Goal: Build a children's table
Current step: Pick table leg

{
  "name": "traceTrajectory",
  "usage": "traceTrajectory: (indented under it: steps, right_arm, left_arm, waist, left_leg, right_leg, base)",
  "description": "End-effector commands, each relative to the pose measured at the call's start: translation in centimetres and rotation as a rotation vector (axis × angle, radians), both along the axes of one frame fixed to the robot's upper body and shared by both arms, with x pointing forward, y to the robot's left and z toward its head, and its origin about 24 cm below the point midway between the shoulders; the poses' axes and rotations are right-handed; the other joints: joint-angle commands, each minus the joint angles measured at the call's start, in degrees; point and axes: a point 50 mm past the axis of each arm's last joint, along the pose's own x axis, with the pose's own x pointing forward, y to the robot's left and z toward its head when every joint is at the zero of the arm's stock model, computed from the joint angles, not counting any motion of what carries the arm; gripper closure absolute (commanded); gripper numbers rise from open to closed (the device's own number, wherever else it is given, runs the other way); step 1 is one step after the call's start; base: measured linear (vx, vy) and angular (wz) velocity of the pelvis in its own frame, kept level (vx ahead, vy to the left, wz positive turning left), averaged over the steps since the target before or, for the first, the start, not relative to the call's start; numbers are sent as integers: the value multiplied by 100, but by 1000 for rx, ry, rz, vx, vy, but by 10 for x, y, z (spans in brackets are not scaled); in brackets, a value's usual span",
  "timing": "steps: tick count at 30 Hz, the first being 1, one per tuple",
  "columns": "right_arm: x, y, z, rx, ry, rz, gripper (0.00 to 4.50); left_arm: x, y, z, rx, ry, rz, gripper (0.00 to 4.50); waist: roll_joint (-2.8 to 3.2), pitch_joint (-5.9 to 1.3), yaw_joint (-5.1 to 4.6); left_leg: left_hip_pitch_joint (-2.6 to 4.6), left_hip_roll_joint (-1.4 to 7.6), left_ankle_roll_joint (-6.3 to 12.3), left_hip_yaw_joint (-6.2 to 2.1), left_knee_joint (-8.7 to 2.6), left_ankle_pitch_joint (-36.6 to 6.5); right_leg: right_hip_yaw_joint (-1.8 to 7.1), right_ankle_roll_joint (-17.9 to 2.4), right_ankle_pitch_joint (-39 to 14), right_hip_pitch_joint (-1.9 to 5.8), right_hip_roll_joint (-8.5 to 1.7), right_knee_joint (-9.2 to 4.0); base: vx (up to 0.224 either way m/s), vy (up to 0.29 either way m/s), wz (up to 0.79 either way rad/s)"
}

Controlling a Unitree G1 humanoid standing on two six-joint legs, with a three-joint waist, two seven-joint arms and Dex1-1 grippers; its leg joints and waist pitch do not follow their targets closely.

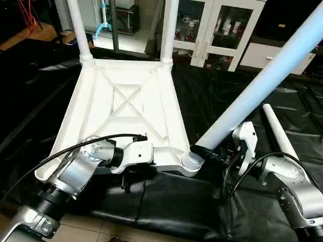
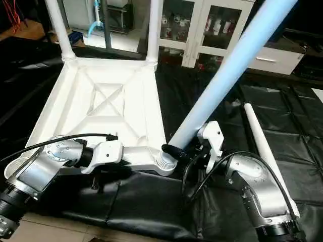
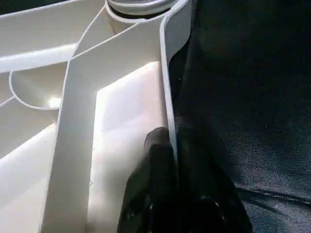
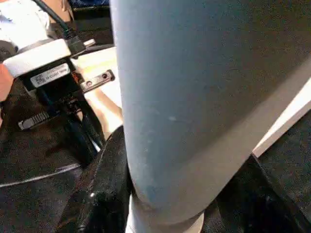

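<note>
Head views. The white plastic rectangular tabletop [image 1: 123,108] lies ribbed underside up on the black-covered work surface [image 1: 212,96]. Two white tapered tube legs [image 1: 79,30] stand upright in the tabletop's far corner sockets. A third leg [image 1: 252,93] leans at a slant from the tabletop's near right socket [image 1: 191,162], clasped just above that socket by the right gripper [image 1: 208,151], whose black fingers stand about half apart around the tube. A fourth leg [image 1: 278,130] lies loose on the cover, right of the tabletop.

Left wrist view. The left gripper [image 3: 167,184] is pinched nearly closed on the tabletop's thin near rim wall [image 3: 167,87], a contact the arm largely masks in the head views.

Right wrist view. The slanted leg [image 4: 194,97] sits between the fingers [image 4: 104,189]; its seating in the socket cannot be judged.

Handling. The parts look light, stiff, hollow and smooth, so probably slippery; the leg is best gripped low for leverage and the tabletop by its rim.
</note>
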Motion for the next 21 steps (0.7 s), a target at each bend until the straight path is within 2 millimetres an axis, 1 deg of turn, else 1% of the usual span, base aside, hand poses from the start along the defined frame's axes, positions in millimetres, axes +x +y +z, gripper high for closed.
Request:
traceTrajectory:
  steps: [1, 3, 4, 6, 8, 10, 11, 12, 13, 15, 18, 20, 21]
  right_arm:
    - [-3, -11, -20, -120, 113, -16, 267]
    - [-2, -11, -22, -136, 141, -6, 267]
    - [-1, -11, -23, -145, 142, -1, 267]
    - [1, -10, -23, -155, 143, 8, 267]
    - [3, -7, -23, -172, 160, 47, 267]
    - [3, -6, -23, -173, 169, 60, 267]
    - [4, -4, -22, -179, 177, 80, 267]
    - [4, -4, -22, -182, 178, 87, 267]
    - [3, -3, -23, -184, 191, 96, 267]
    - [3, -3, -25, -196, 223, 109, 267]
    - [8, -5, -29, -204, 247, 74, 267]
    - [11, -6, -30, -196, 264, 43, 267]
    - [13, -7, -32, -197, 271, 23, 267]
  left_arm:
    - [-4, -12, 4, -40, -19, -75, 449]
    - [-4, -12, 4, -39, -18, -76, 449]
    - [-4, -12, 4, -39, -17, -76, 449]
    - [-4, -11, 4, -38, -16, -77, 449]
    - [-4, -12, 4, -38, -16, -78, 449]
    - [-4, -12, 4, -39, -16, -78, 449]
    - [-4, -12, 4, -39, -17, -78, 449]
    - [-4, -12, 4, -39, -17, -78, 449]
    - [-5, -12, 4, -39, -17, -78, 449]
    - [-5, -12, 4, -39, -16, -77, 449]
    - [-5, -11, 3, -39, -14, -75, 449]
    - [-5, -11, 3, -39, -13, -75, 449]
    - [-5, -11, 3, -38, -13, -75, 449]
  waist:
    - [-20, -216, -49]
    - [-20, -218, -50]
    - [-12, -218, -52]
    - [-15, -215, -48]
    - [-19, -216, -67]
    - [-17, -210, -68]
    - [-26, -212, -68]
    - [-23, -210, -69]
    - [-41, -213, -69]
    - [-29, -213, -62]
    - [-23, -224, -62]
    - [-27, -214, -71]
    - [-27, -213, -71]
  left_leg:
    - [224, 403, -317, -284, -546, -2593]
    - [212, 402, -297, -283, -545, -2513]
    - [215, 403, -307, -280, -544, -2519]
    - [220, 404, -316, -278, -543, -2540]
    - [202, 401, -326, -292, -550, -2543]
    - [218, 404, -338, -289, -545, -2585]
    - [215, 403, -331, -289, -542, -2580]
    - [216, 405, -332, -292, -545, -2573]
    - [217, 406, -321, -284, -541, -2543]
    - [216, 408, -310, -282, -544, -2477]
    - [218, 407, -312, -275, -541, -2421]
    - [202, 404, -321, -281, -547, -2454]
    - [212, 404, -333, -280, -544, -2491]
  right_leg:
    - [241, -743, -2595, -51, -319, -541]
    - [240, -778, -2528, -35, -322, -528]
    - [239, -791, -2511, -41, -320, -529]
    - [241, -788, -2517, -42, -321, -530]
    - [230, -790, -2563, -25, -326, -523]
    - [235, -787, -2595, -38, -324, -533]
    - [235, -779, -2614, -35, -328, -531]
    - [237, -779, -2614, -36, -329, -532]
    - [239, -782, -2587, -39, -327, -531]
    - [239, -806, -2492, -29, -320, -521]
    - [238, -858, -2369, -25, -322, -506]
    - [235, -862, -2417, -20, -322, -509]
    - [234, -852, -2466, -28, -322, -514]
  base:
    - [0, 0, 0]
    - [0, 0, 0]
    - [0, 0, 0]
    - [0, 0, 0]
    - [0, 0, 0]
    - [0, 0, 0]
    - [0, 0, 0]
    - [0, 0, 0]
    - [0, 0, 0]
    - [0, 0, 0]
    - [0, 0, 0]
    - [0, 0, 0]
    - [0, 0, 0]
